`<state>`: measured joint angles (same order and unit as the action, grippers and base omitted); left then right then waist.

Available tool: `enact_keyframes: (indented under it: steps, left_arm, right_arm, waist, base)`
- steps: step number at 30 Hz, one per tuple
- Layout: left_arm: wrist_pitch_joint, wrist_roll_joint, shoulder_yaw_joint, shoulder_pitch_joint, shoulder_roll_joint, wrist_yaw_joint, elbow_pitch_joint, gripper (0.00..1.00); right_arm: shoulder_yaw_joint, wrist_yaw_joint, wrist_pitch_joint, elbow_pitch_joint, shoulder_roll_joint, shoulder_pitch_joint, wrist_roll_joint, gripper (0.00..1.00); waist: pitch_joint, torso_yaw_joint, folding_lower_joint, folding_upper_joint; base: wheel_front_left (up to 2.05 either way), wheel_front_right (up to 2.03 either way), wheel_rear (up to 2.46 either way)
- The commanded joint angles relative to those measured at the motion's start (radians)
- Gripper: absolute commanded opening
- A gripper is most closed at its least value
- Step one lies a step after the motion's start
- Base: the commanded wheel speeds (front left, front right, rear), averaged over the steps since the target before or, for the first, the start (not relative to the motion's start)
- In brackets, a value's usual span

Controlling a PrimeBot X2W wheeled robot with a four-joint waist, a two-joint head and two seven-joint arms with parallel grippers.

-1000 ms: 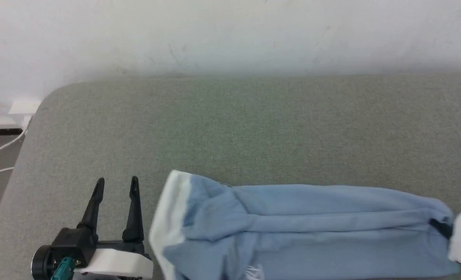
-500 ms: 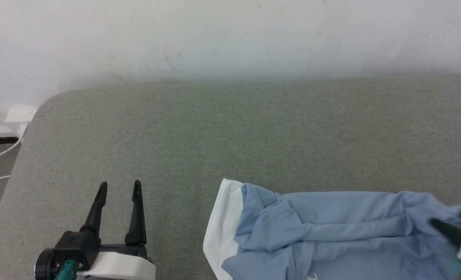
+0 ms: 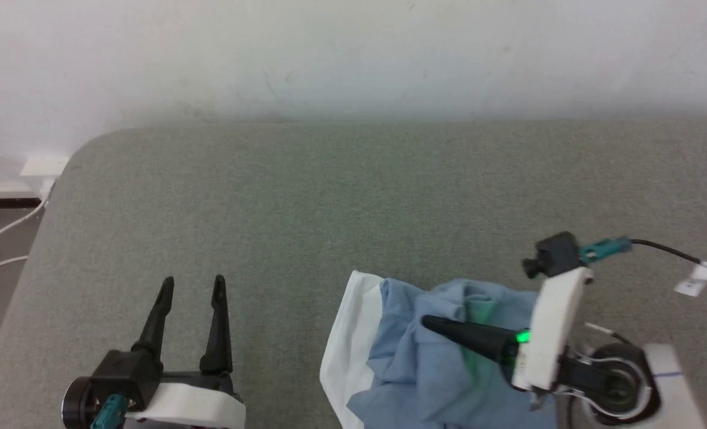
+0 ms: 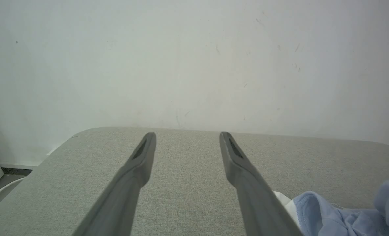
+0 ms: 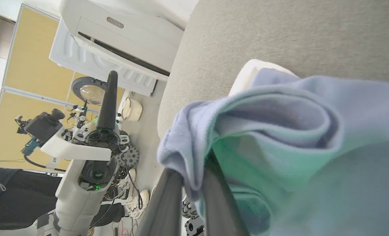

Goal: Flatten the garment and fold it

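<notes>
The garment (image 3: 410, 363), light blue with a white collar (image 3: 343, 333), lies bunched at the near edge of the grey-green table (image 3: 353, 196). My right gripper (image 3: 428, 323) points left over it and is shut on a fold of the blue cloth. In the right wrist view the garment (image 5: 296, 131) drapes over my right gripper (image 5: 191, 191), pinched between the two dark fingers. My left gripper (image 3: 192, 283) stands open and empty left of the collar, apart from it. The left wrist view shows my left gripper (image 4: 188, 136) above bare table, with the garment (image 4: 332, 213) at lower right.
A white wall (image 3: 353, 53) runs along the table's far edge. The table's rounded corner (image 3: 85, 149) is at the far left, with white cables (image 3: 2, 238) on the floor beyond it. A white appliance (image 5: 115, 49) and floor clutter appear in the right wrist view.
My right gripper has swung left with the garment's end, carrying it toward the collar. The garment has gone from a long flat strip to a short bunched heap. The left gripper stays open.
</notes>
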<state>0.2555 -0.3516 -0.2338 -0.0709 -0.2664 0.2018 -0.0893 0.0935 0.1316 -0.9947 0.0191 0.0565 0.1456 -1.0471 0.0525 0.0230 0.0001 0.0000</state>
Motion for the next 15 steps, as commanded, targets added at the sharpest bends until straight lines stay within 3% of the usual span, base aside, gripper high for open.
enact_keyframes:
  steps: [1, 7, 8, 9, 10, 15]
  left_arm:
    - [-0.001, 0.004, -0.004, 0.021, 0.000, -0.007, 0.004, 1.00]
    - [0.000, 0.004, -0.015, 0.045, 0.011, -0.010, 0.014, 1.00]
    - [0.000, 0.003, -0.015, 0.047, 0.013, -0.011, 0.017, 1.00]
    - [0.000, 0.004, -0.016, 0.049, 0.015, -0.011, 0.019, 1.00]
    - [0.001, 0.004, -0.016, 0.050, 0.018, -0.010, 0.022, 1.00]
    - [0.003, 0.006, -0.012, 0.058, 0.021, -0.012, 0.028, 1.00]
  right_arm:
    - [0.036, -0.001, 0.030, -0.026, -0.005, 0.024, -0.016, 0.00]
    - [0.215, -0.001, 0.158, -0.186, -0.006, 0.085, 0.015, 0.00]
    - [0.234, -0.001, 0.181, -0.213, -0.006, 0.094, 0.027, 0.06]
    - [0.254, -0.001, 0.210, -0.237, -0.003, 0.105, 0.052, 0.24]
    - [0.276, -0.001, 0.238, -0.262, 0.004, 0.116, 0.077, 0.99]
    - [0.396, -0.001, 0.340, -0.309, 0.042, 0.182, 0.130, 1.00]
  waist:
    - [0.009, 0.016, -0.0001, 0.0000]
    - [0.031, 0.053, -0.0001, 0.0000]
    - [0.034, 0.057, -0.0001, 0.0000]
    - [0.037, 0.059, -0.0001, 0.0000]
    - [0.040, 0.060, -0.0001, 0.0000]
    - [0.046, 0.056, -0.0001, 0.0000]
  base:
    - [0.00, 0.00, 0.00]
    - [0.00, 0.00, 0.00]
    - [0.00, 0.00, 0.00]
    - [0.00, 0.00, 0.00]
    - [0.00, 0.00, 0.00]
    - [0.00, 0.00, 0.00]
